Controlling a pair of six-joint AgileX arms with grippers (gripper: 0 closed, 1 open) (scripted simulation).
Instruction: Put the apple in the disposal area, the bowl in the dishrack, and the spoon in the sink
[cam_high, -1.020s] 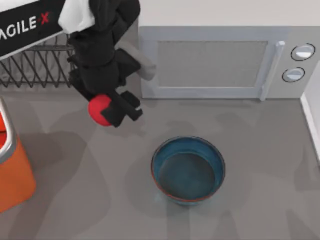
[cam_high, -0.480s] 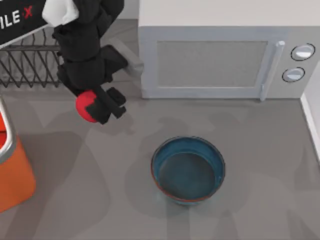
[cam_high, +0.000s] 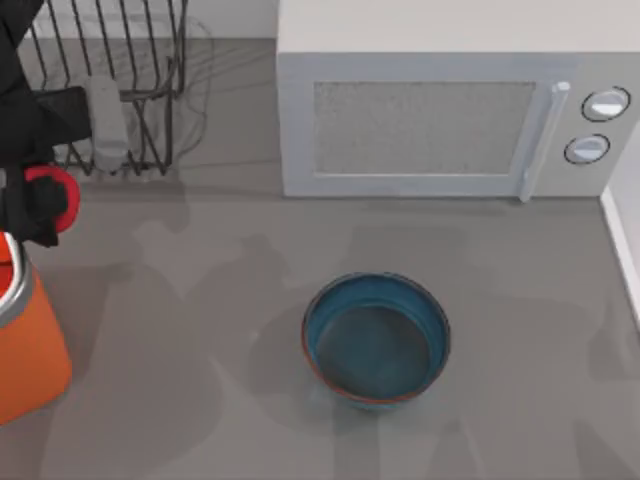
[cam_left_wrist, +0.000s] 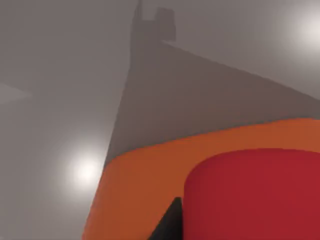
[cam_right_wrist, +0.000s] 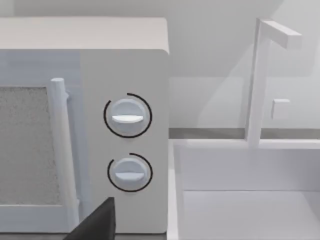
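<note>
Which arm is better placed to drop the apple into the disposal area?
Left. The left gripper holds the apple at the top view's left edge, just above the orange disposal area, whose orange wall the left wrist view shows right beneath.

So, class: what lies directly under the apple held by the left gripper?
In the left wrist view, the apple hangs over the orange disposal area. The top view has the left gripper at that container's edge. The container's inside is covered from sight.
</note>
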